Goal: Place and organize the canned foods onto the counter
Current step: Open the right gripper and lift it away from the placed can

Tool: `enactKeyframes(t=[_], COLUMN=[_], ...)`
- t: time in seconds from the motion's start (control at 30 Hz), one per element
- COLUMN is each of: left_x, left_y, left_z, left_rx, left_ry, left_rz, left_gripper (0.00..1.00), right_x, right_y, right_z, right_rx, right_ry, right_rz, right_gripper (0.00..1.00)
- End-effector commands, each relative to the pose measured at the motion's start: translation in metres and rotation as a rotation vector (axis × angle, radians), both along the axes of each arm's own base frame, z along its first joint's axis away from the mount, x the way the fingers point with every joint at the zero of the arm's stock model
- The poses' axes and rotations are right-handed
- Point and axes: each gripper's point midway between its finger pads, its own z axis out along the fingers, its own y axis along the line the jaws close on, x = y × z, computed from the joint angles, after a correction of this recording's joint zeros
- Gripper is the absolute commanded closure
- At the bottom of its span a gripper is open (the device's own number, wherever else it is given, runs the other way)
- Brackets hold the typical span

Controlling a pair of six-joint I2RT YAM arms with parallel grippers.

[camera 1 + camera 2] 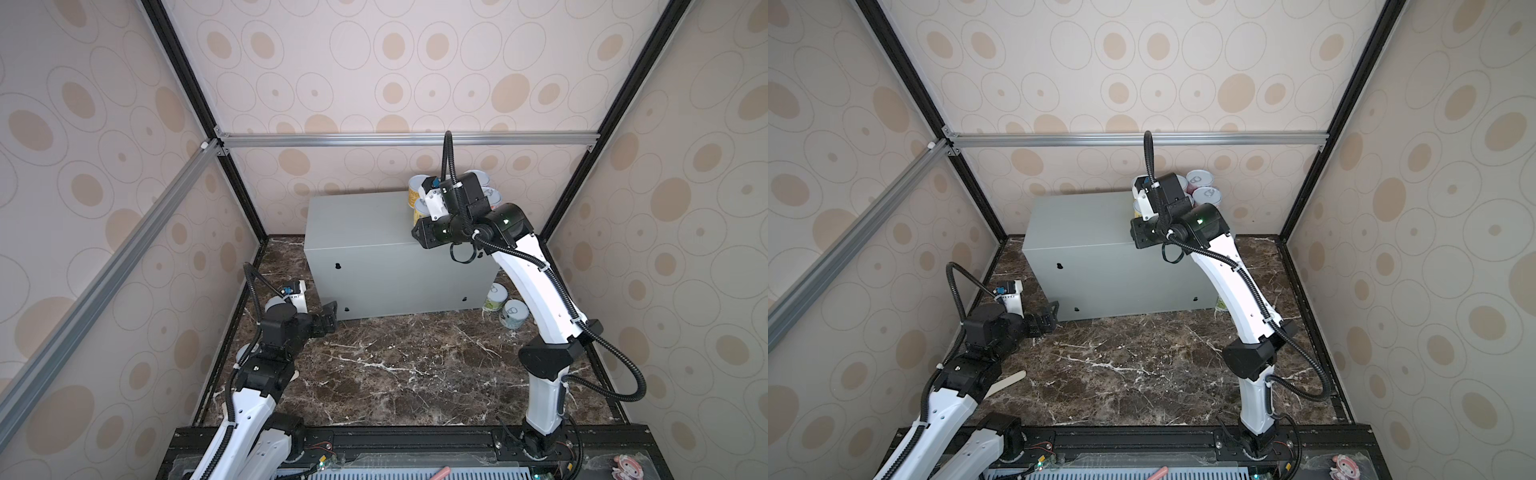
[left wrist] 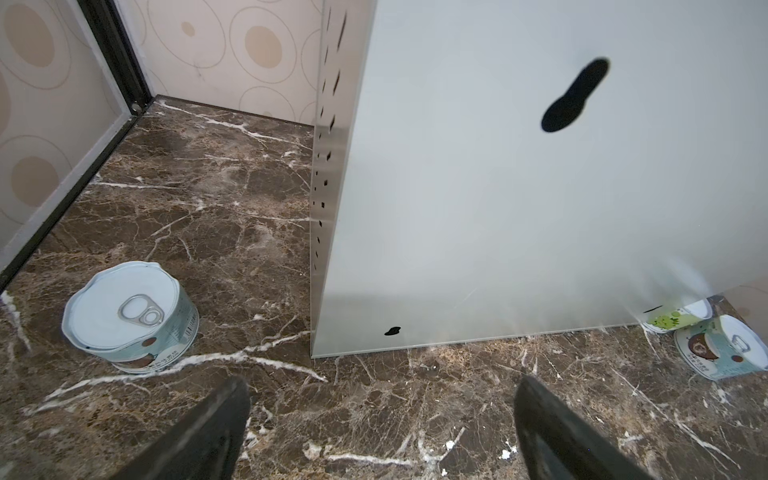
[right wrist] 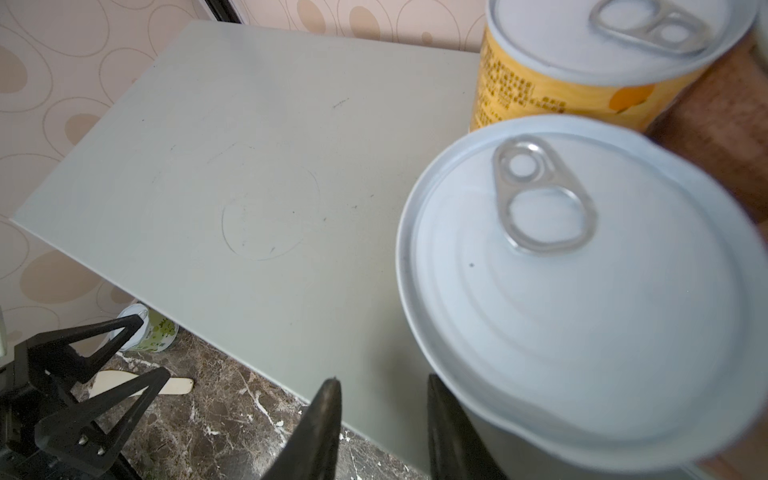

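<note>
The counter (image 1: pixel 374 232) (image 1: pixel 1084 224) is a pale grey metal box on the dark marble floor. Several canned foods stand on its far right corner: two yellow ones (image 1: pixel 417 189) (image 3: pixel 561 95), a pink one (image 1: pixel 1200 180), and a silver-lidded one (image 3: pixel 582 291) right beside my right gripper (image 3: pixel 382 380). That gripper (image 1: pixel 417 235) hovers over the counter's front edge, partly open and empty. My left gripper (image 2: pixel 380 384) (image 1: pixel 330 316) is open low by the counter's front left corner. A dented teal can (image 2: pixel 129 318) stands left of it. A green can (image 1: pixel 495 297) and a teal can (image 1: pixel 515 313) sit by the counter's right end.
A wooden spatula (image 1: pixel 1007 380) (image 3: pixel 141 384) lies on the floor near the left arm. Patterned walls with black and aluminium frame bars (image 1: pixel 407 139) close in three sides. The counter's left half (image 3: pixel 249 187) carries nothing.
</note>
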Motion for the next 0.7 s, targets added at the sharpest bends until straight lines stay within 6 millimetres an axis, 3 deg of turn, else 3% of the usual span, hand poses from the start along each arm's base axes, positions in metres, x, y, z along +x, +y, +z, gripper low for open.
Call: enactKeyframes(t=[0.0, 0.17, 0.3, 0.67], left_x=[0.003, 0.003, 0.003, 0.004], left_y=[-0.002, -0.001, 0.000, 0.019], left_z=[0.007, 0.007, 0.007, 0.005], left_rx=[-0.016, -0.018, -0.015, 0.008], left_ry=[-0.023, -0.022, -0.022, 0.005], left_rz=[-0.005, -0.002, 0.002, 0.120], left_gripper=[0.01, 0.01, 0.01, 0.01], right_x=[0.004, -0.003, -0.016, -0.070], right_y=[0.000, 0.005, 0.002, -0.028], right_z=[0.005, 0.012, 0.028, 0.047], right_rx=[0.008, 0.035, 0.067, 0.027], right_ry=[-0.015, -0.012, -0.029, -0.070], right_rz=[0.010, 0.048, 0.069, 0.080], right_gripper=[0.63, 0.60, 0.54, 0.30])
